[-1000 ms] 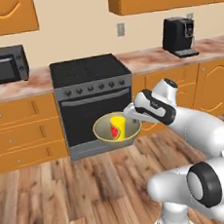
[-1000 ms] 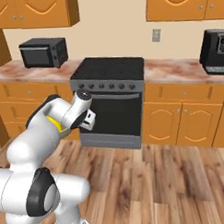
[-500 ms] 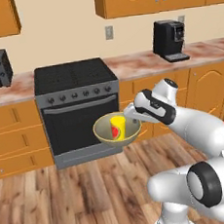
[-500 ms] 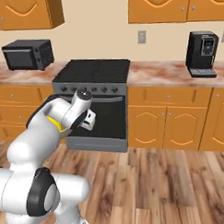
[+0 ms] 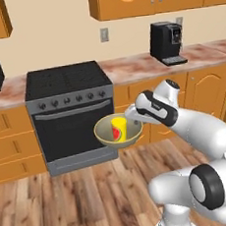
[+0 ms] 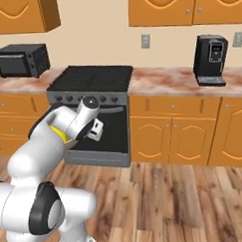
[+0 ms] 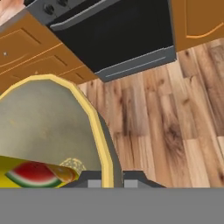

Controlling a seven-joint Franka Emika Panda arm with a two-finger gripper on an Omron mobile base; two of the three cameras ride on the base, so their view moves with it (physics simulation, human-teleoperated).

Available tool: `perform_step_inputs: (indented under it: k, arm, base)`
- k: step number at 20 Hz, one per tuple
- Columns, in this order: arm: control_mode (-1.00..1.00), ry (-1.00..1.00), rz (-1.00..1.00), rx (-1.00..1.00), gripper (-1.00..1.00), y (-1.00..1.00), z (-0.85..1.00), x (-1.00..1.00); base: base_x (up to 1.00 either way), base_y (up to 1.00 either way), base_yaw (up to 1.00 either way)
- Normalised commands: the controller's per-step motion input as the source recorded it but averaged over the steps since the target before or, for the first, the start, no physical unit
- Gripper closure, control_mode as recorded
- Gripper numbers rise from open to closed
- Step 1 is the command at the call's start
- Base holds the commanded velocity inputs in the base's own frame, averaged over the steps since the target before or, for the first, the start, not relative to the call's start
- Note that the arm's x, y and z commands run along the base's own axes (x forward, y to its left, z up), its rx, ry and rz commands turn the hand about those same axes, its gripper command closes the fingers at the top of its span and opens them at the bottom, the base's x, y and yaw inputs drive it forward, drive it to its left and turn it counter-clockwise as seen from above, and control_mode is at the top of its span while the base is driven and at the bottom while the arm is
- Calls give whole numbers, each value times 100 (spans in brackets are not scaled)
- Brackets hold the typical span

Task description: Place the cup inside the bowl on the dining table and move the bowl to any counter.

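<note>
You have the claw (image 5: 132, 119) pinching the bowl (image 5: 118, 131) by its right-hand rim, the 2 fingers nearly together with the rim wall between them. In the hand view the fingertips (image 7: 97, 180) sit at the bottom with the pale rim of the bowl (image 7: 48, 131) running up from between them.

The bowl hangs in the air just left of the claw, held out over the wood floor (image 5: 69, 198), roughly level. The cup (image 5: 119, 128) stands inside it, yellow, red mark facing the left base camera, leaning a little toward the claw side. In the hand view the cup (image 7: 35, 173) lies low in the bowl, just left of the fingertips, showing a watermelon print.

Beyond the claw you see the black stove (image 5: 70, 114), its oven door directly behind the bowl. The counter (image 5: 139, 63) runs past the stove on both sides, above the level of the claw, over orange cabinets (image 6: 168, 133). A coffee machine (image 5: 167, 42) stands on it, up and right of the claw. A microwave (image 6: 21, 59) sits on the counter left of the stove in the right base view.

From the right base view the arm hides most of the bowl (image 6: 59, 134); you catch a sliver of yellow by the wrist.
</note>
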Motion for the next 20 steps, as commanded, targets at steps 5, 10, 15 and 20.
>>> perform_step_inputs:
  k: [5,10,15,20]
  arm:
    - [100,0,0,0,100,0,0,0]
    - [100,0,0,0,100,0,0,0]
    - [100,0,0,0,100,0,0,0]
    - [100,0,0,0,100,0,0,0]
  base:
    - [80,-35,0]
    - [72,-35,0]
    - [53,-36,0]
    - [47,-39,0]
